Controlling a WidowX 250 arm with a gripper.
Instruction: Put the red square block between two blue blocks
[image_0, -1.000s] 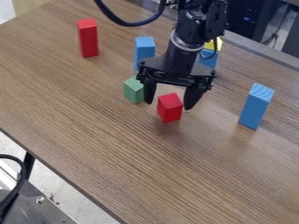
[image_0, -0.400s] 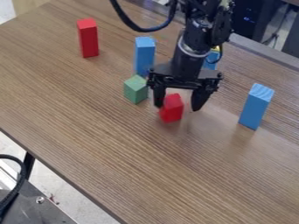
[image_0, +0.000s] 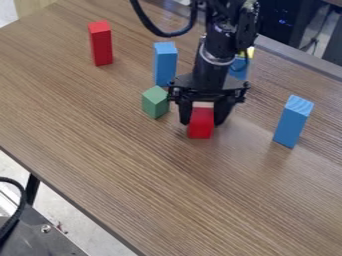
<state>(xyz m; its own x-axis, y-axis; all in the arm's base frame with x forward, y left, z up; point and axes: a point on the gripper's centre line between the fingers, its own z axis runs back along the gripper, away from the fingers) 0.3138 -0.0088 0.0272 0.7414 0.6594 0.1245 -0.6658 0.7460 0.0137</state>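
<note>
My gripper (image_0: 203, 120) is low over the middle of the table, its two fingers shut on the sides of the small red square block (image_0: 201, 124). That block appears to be at table level, one face squarely toward the camera. One upright blue block (image_0: 165, 65) stands behind and to the left of the gripper. Another blue block (image_0: 292, 122) stands well to the right. A third blue one (image_0: 239, 68) is partly hidden behind the arm.
A green block (image_0: 155, 103) sits close to the gripper's left side. The tall red block (image_0: 101, 44) stands at the far left. Something yellow (image_0: 250, 52) shows at the top of the blue block behind the arm. The wooden table's (image_0: 187, 195) front edge runs diagonally at lower left.
The gripper shifted right, then slightly back left, and its fingers closed on the small red block. That block has turned a little and moved slightly right. The other blocks stayed put.
</note>
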